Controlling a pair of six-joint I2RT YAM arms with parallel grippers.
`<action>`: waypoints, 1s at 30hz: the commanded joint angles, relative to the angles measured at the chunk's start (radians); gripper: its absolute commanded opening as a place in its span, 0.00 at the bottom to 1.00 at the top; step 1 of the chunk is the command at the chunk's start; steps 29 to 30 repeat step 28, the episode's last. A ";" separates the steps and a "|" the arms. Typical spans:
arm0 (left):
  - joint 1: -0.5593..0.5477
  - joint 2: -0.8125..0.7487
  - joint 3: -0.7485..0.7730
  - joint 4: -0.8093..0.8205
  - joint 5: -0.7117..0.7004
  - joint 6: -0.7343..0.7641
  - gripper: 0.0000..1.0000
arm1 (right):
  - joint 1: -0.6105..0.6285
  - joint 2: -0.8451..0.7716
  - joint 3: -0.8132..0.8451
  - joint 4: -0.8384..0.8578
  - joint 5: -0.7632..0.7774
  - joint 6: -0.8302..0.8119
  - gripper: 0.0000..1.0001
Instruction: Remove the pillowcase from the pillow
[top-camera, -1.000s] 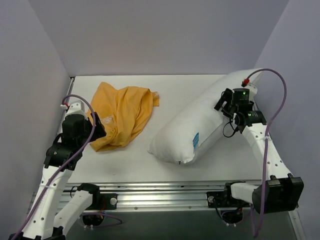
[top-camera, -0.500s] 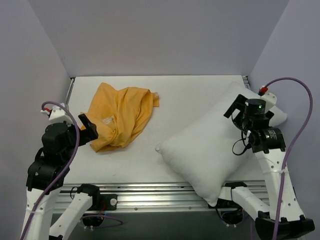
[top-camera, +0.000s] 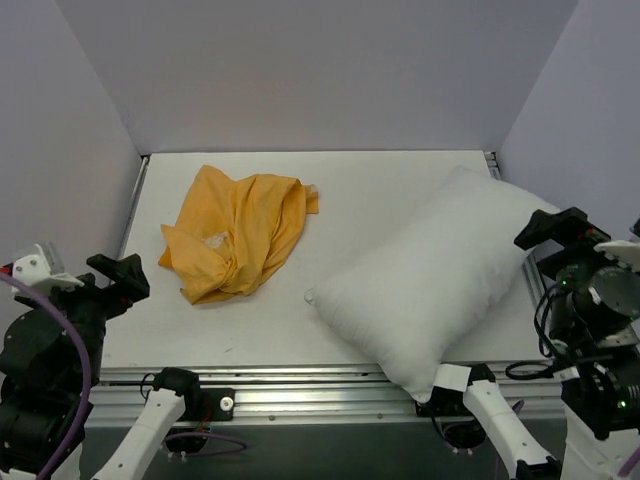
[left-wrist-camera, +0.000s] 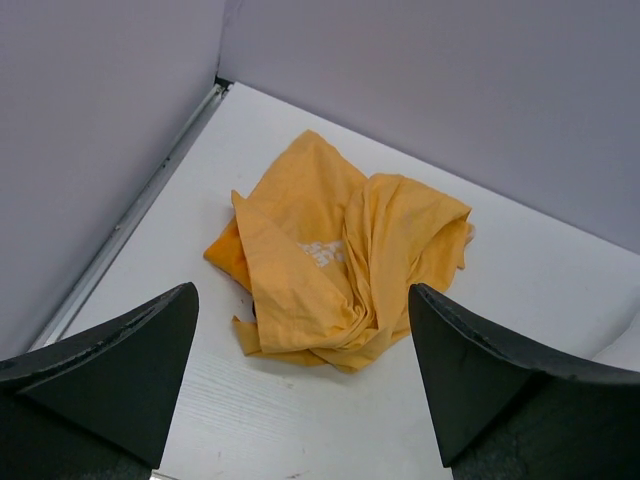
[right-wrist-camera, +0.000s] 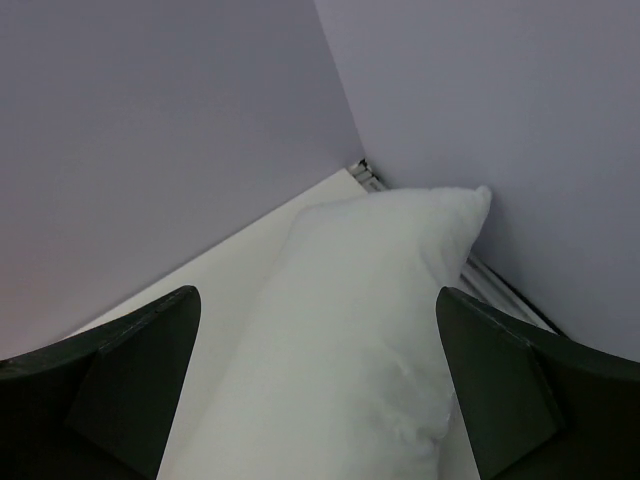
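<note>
The job looks finished. The bare white pillow (top-camera: 430, 300) lies at the lower right of the overhead frame, and the crumpled orange pillowcase (top-camera: 235, 235) lies well apart from it, further back at centre left. The left gripper (left-wrist-camera: 301, 292) and right gripper (right-wrist-camera: 315, 292) sit at the sides of the frame, jaws spread wide, holding nothing.

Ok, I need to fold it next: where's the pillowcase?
Top view: the pillowcase lies crumpled on the left side of the table, clear of the pillow on the right.
</note>
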 joint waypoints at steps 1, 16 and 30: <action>-0.001 -0.031 0.059 -0.040 -0.080 0.031 0.94 | 0.018 -0.057 0.040 0.045 0.096 -0.106 1.00; -0.061 -0.147 0.176 -0.039 -0.223 0.138 0.94 | 0.172 -0.311 0.000 0.166 0.219 -0.224 1.00; -0.067 -0.156 0.147 -0.022 -0.269 0.143 0.94 | 0.237 -0.293 -0.035 0.157 0.244 -0.209 0.99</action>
